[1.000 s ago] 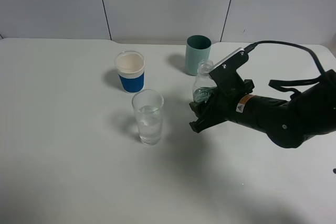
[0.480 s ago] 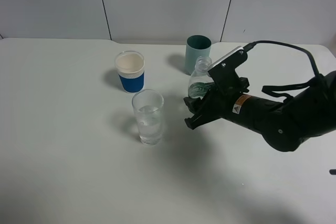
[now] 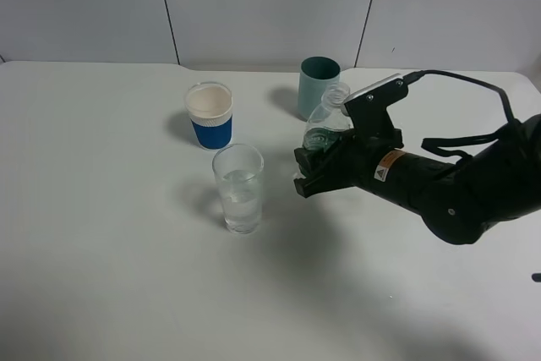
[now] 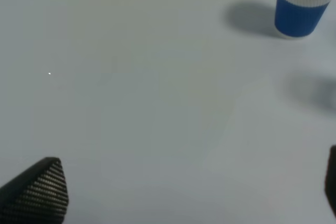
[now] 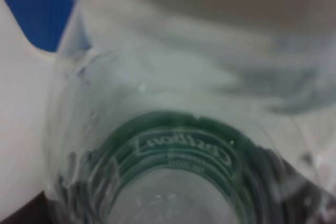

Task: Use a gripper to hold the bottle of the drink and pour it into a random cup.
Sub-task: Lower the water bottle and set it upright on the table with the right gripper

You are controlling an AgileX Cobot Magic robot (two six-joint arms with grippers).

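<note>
The bottle of the drink sits clamped in the right gripper.

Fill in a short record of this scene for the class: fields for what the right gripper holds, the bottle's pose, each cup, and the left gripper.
right gripper: shut on the bottle
bottle: uncapped, lifted, near upright
glass: clear, some liquid inside
paper cup: white, blue sleeve
teal cup: behind bottle
left gripper: open, over bare table
</note>
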